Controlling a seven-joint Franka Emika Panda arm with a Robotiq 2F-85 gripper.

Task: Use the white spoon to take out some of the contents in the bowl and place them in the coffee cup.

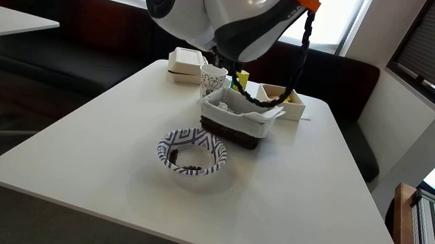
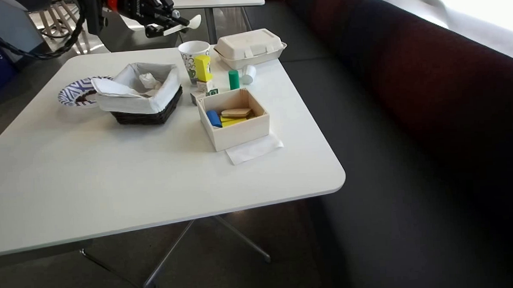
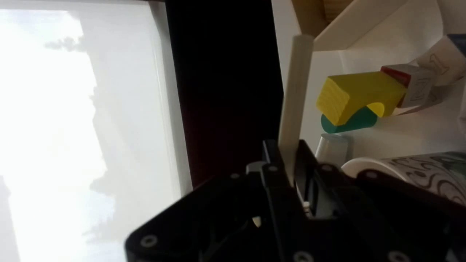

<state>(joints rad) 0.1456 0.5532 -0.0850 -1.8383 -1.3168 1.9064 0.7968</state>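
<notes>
My gripper (image 3: 287,153) is shut on the handle of the white spoon (image 3: 296,83). In an exterior view the gripper (image 2: 181,24) holds the spoon (image 2: 195,21) nearly level, head outward, above the table. The spoon's head appears above the coffee cup (image 2: 191,62) in that view; whether anything lies on it is too small to tell. The cup (image 1: 212,78) stands upright; it also shows in the wrist view (image 3: 429,174). The patterned bowl (image 1: 194,136) sits near the table's middle with several dark brown bits (image 1: 173,156) inside. The basket partly hides the bowl (image 2: 73,92) in an exterior view.
A lined wicker basket (image 1: 231,117) stands between bowl and cup. A wooden box of blocks (image 2: 243,136), a yellow block (image 2: 202,68), a green cylinder (image 2: 234,80), a small white cup (image 2: 248,74) and a closed takeaway box (image 2: 243,47) stand around the coffee cup.
</notes>
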